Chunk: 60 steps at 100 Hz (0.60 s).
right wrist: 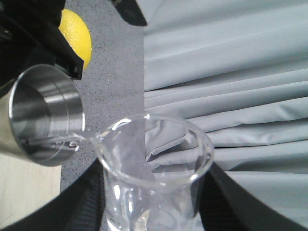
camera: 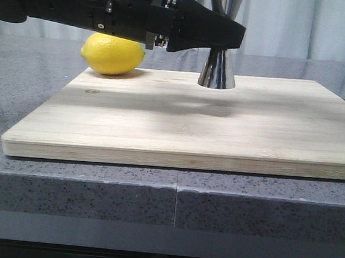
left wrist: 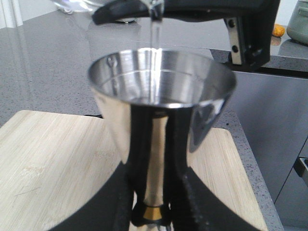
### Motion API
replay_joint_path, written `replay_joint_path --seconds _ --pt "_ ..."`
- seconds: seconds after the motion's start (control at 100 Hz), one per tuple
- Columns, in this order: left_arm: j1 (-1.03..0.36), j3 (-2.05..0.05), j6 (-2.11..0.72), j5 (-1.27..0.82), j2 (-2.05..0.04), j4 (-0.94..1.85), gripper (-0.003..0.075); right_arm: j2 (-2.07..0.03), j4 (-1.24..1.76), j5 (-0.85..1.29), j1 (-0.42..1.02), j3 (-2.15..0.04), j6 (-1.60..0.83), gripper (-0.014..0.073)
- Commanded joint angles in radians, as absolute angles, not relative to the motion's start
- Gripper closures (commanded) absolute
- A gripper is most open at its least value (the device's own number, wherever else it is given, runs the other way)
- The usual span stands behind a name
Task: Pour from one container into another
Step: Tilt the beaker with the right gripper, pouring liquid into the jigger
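The steel jigger is held above the wooden board, and my left gripper is shut on its waist. In the left wrist view the black fingers clamp either side of the gold band below the jigger's open cup. A thin clear stream falls into that cup. My right gripper is shut on the clear glass beaker, which is tilted with its pour lip over the jigger's rim. The front view does not show the beaker.
A yellow lemon lies at the board's far left corner, just behind the left arm. The board rests on a grey speckled counter. Grey curtains hang behind.
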State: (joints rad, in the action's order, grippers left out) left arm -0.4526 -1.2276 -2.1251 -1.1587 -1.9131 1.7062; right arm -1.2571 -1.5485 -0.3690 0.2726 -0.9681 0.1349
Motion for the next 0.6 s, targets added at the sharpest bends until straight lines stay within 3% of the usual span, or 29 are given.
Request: replay_joint_path --seconds 0.0,0.59 --pt "-0.461 -1.259 -2.117 -1.271 -1.865 1.783 0.0662 -1.223 -1.527 -0.37 0.273 -1.012 0.128 0.034" --pt "-0.461 -1.259 -2.117 -1.271 -1.865 1.783 0.0662 -1.223 -1.554 -0.367 0.273 -1.015 0.128 0.034"
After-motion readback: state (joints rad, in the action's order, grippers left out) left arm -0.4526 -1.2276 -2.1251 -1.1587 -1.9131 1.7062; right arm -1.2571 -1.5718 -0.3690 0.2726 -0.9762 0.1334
